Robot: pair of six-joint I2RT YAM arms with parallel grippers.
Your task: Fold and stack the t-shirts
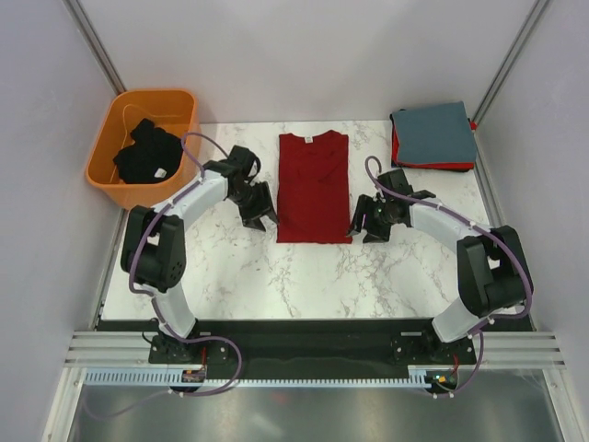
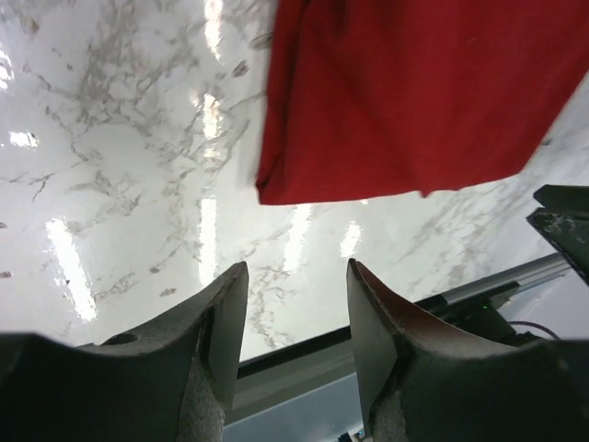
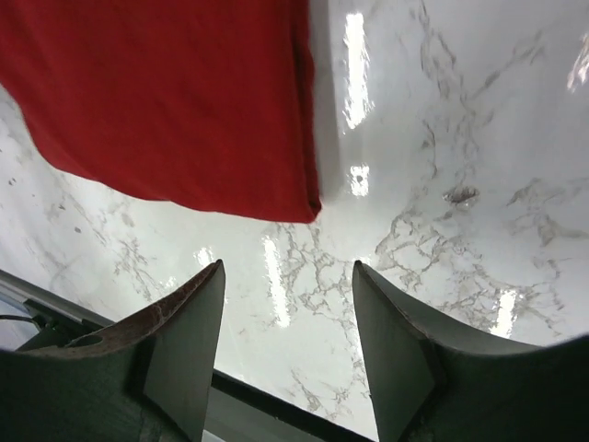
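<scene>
A dark red t-shirt (image 1: pixel 313 187) with a small white tag lies folded lengthwise into a long strip in the middle of the table. Its near left corner shows in the left wrist view (image 2: pixel 405 101), its near right corner in the right wrist view (image 3: pixel 175 92). My left gripper (image 1: pixel 259 219) is open and empty just left of that corner (image 2: pixel 296 276). My right gripper (image 1: pixel 366 229) is open and empty just right of it (image 3: pixel 288 276). A black t-shirt (image 1: pixel 147 153) lies crumpled in the orange basket. A grey-blue folded shirt (image 1: pixel 433 133) lies on a red folded one (image 1: pixel 398 153) at the back right.
The orange plastic basket (image 1: pixel 107 175) stands at the back left, on the marble table's (image 1: pixel 304 276) corner. White walls close in the sides and back. A black and metal rail runs along the near edge (image 1: pixel 304 336).
</scene>
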